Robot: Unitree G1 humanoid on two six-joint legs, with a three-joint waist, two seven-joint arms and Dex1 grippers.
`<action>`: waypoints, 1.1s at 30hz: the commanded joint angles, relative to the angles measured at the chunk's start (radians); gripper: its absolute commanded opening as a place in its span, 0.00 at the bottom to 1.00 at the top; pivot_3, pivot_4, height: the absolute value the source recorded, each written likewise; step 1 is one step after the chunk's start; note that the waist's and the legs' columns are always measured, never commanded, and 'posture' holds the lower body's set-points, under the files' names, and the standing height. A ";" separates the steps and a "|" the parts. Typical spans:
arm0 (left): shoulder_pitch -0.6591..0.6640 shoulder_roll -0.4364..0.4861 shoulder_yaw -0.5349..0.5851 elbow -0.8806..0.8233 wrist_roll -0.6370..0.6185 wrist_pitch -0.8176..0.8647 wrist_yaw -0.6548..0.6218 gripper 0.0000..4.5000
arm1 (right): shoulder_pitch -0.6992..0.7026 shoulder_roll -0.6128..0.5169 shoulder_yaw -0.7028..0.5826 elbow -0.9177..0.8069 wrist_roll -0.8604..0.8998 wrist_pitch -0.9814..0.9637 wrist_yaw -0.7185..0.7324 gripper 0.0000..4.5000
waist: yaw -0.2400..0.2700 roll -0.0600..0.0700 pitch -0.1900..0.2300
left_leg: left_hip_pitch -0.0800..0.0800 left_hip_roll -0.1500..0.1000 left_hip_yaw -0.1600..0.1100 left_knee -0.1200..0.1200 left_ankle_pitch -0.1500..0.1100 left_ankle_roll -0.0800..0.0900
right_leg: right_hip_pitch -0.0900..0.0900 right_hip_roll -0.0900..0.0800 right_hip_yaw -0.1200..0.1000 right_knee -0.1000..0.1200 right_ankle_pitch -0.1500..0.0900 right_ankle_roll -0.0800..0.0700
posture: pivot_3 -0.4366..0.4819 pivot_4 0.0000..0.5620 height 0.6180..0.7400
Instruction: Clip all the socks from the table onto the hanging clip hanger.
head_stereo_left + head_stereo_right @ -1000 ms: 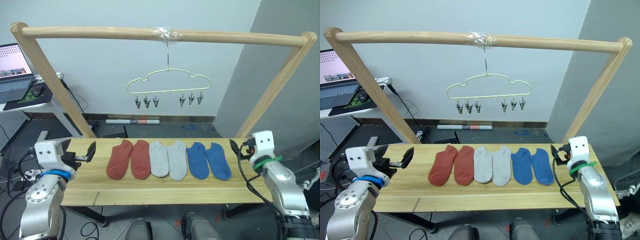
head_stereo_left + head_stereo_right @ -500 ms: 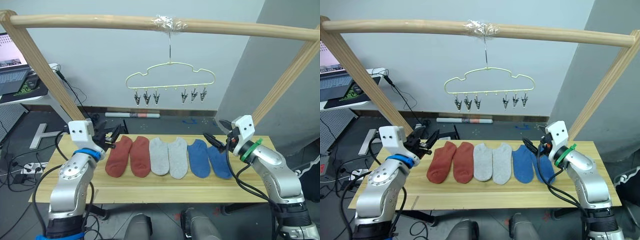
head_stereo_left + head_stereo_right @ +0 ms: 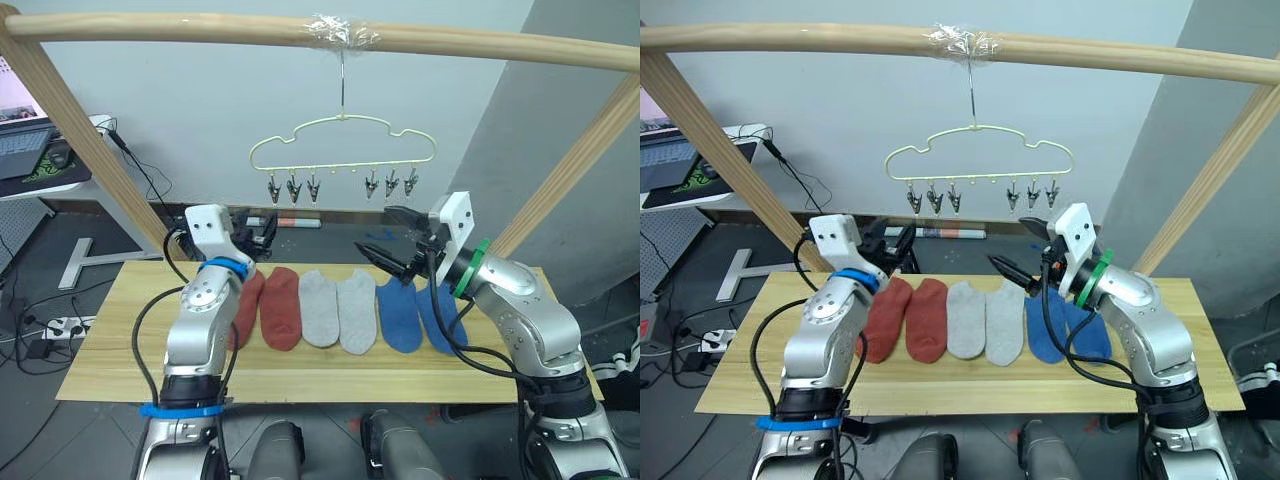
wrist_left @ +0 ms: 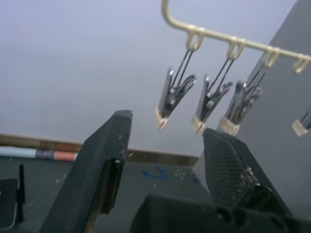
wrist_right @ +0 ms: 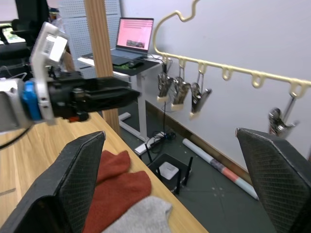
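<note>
While six socks (image 3: pixel 340 310) lie flat, both claws (spread) hover above.

Even, soft indoor light, no glare, faint shadows; head views sharp, left wrist view slightly blurred.

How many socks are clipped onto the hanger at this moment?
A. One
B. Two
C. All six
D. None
D: all six socks lie in a row on the table, and the clips on the clip hanger hang bare.
</note>
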 commanded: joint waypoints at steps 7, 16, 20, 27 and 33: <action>-0.068 -0.031 -0.001 0.098 0.051 -0.107 0.039 0.59 | -0.033 0.023 0.013 -0.040 0.024 0.026 -0.004 1.00 | -0.002 0.002 0.021 | -0.006 0.000 -0.007 0.001 0.000 0.000 | -0.004 0.000 -0.001 0.000 0.000 0.000 | 0.40 0.50 1.00; -0.184 -0.071 -0.002 0.244 0.070 -0.188 0.065 0.59 | -0.084 0.039 0.004 -0.062 0.029 0.068 -0.031 1.00 | -0.007 0.003 0.050 | -0.013 0.000 -0.011 0.004 0.000 0.000 | -0.006 0.000 -0.005 -0.001 0.000 0.000 | 0.36 0.55 1.00; -0.232 -0.070 -0.009 0.293 0.076 -0.221 0.059 0.59 | -0.099 0.040 0.002 -0.058 0.023 0.067 -0.034 1.00 | -0.010 0.003 0.058 | -0.014 0.000 -0.011 0.003 0.000 0.000 | -0.006 0.000 -0.006 -0.002 0.000 0.001 | 0.35 0.56 1.00; -0.279 -0.054 0.000 0.332 0.090 -0.266 0.067 0.59 | -0.114 0.041 -0.006 -0.061 0.027 0.074 -0.043 1.00 | -0.023 0.003 0.068 | -0.014 0.000 -0.011 0.003 0.000 0.000 | -0.006 0.000 -0.006 -0.001 0.000 0.001 | 0.34 0.56 1.00; -0.286 -0.043 0.001 0.315 0.106 -0.286 0.080 0.59 | -0.122 0.042 -0.007 -0.062 0.029 0.075 -0.046 1.00 | -0.025 0.004 0.072 | -0.014 0.000 -0.011 0.002 0.000 0.000 | -0.006 0.000 -0.007 -0.001 0.000 0.001 | 0.35 0.56 1.00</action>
